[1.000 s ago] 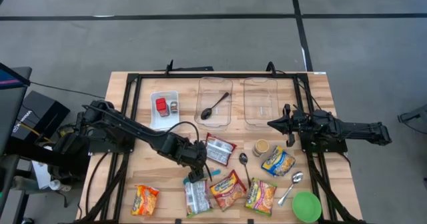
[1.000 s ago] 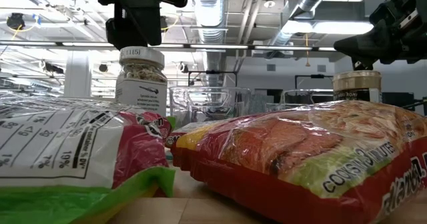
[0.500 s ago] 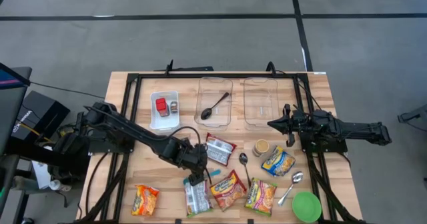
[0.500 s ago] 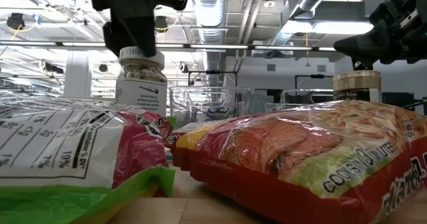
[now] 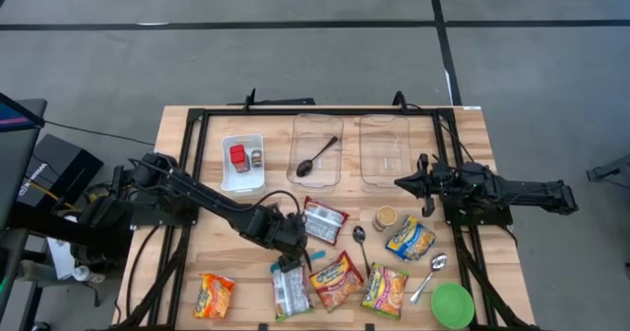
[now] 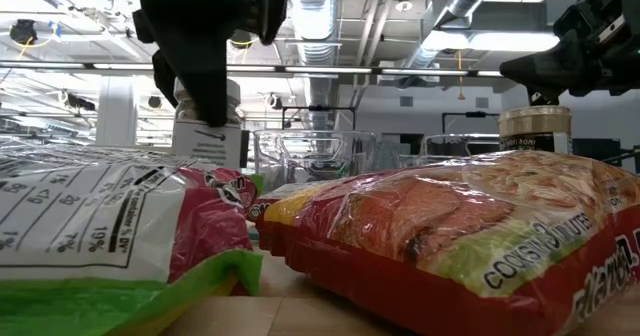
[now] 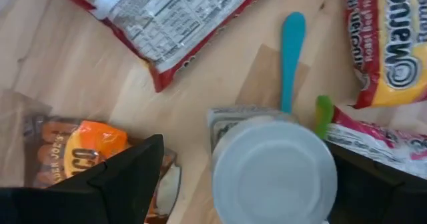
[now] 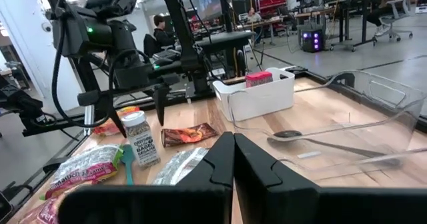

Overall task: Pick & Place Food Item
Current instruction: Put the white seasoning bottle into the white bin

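A seasoning jar with a white lid (image 7: 273,171) and a white label (image 6: 218,136) stands upright on the wooden table, between the snack packets. My left gripper (image 5: 288,259) is open and points down over it, with one finger (image 7: 127,177) on each side of the lid; a gap shows between that finger and the lid. In the low view a finger (image 6: 200,66) hides the jar's top. My right gripper (image 5: 402,183) is shut and empty, level above the table's right half, near a clear bin.
Noodle and snack packets (image 5: 338,280) lie around the jar, along with a teal utensil (image 7: 291,57). A tan-lidded jar (image 5: 385,218), spoons, a green bowl (image 5: 452,304), two clear bins (image 5: 387,150) and a white tray (image 5: 242,161) sit farther off.
My left gripper has come down from above the jar, so its open fingers now stand on either side of the lid. The jar has stayed where it was.
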Robot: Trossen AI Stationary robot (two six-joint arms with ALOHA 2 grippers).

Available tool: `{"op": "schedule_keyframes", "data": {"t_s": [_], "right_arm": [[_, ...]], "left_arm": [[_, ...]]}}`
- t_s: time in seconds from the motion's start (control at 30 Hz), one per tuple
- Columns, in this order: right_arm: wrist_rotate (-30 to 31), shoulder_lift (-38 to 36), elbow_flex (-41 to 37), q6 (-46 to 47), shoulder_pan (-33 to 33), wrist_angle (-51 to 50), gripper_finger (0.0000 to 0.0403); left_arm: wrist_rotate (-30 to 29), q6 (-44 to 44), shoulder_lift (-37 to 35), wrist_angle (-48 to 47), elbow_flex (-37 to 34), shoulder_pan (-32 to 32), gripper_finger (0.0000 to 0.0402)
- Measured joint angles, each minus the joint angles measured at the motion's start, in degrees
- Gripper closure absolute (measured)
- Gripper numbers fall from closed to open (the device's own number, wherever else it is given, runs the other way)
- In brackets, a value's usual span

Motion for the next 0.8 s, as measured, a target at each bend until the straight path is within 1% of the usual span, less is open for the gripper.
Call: {"op": "schedule_keyframes", "data": {"t_s": [0.27, 0.43, 0.8], "right_arm": [[-0.1, 0.1, 0.0, 0.0, 0.0, 0.2, 0.0403], [-0.1, 0.1, 0.0, 0.0, 0.0, 0.2, 0.0403], [-0.2, 0.1, 0.0, 0.0, 0.0, 0.4, 0.0403]], "left_arm": [[-1.2, -0.4, -0.1, -1.1, 0.0, 0.4, 0.0062], [-1.4, 1.7, -0.1, -1.1, 0.0, 0.4, 0.0062], [-1.3, -0.3, -0.1, -4.4, 0.0, 0.4, 0.0062]]}}
